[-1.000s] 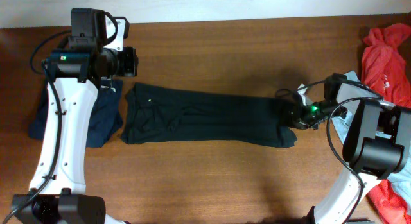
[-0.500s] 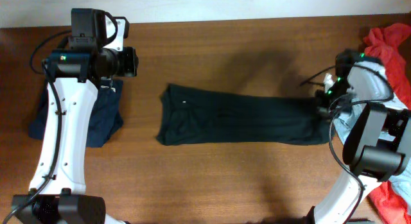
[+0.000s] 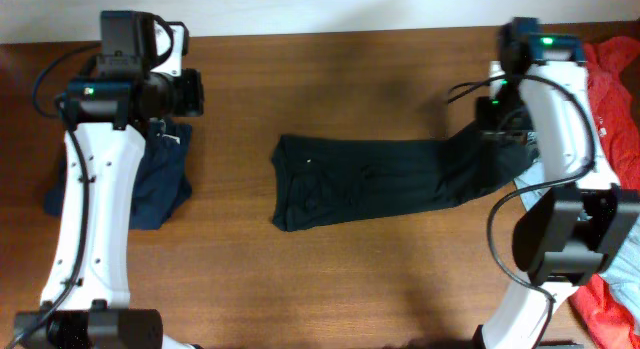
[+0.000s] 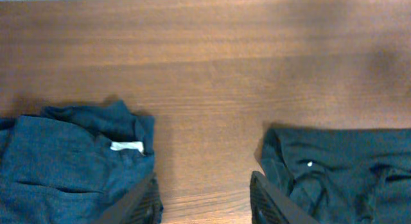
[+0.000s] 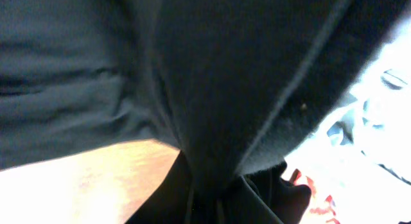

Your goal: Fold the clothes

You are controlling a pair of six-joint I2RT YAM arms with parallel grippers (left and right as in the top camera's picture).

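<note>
**Black shirt drawn rightward**

On the table (image 3: 350, 79), the black shirt (image 3: 370, 179) is drawn nearer the right edge, its right end raised and clenched in the right gripper (image 3: 498, 127). Repositioning is judged; no fold is made. The left gripper (image 4: 202, 199) is held parted, empty.

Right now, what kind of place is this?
Probably a robot lab bench for laundry folding: a wooden table, a white left arm and right arm at it, plus a black shirt, navy garment and red-orange garment.
</note>
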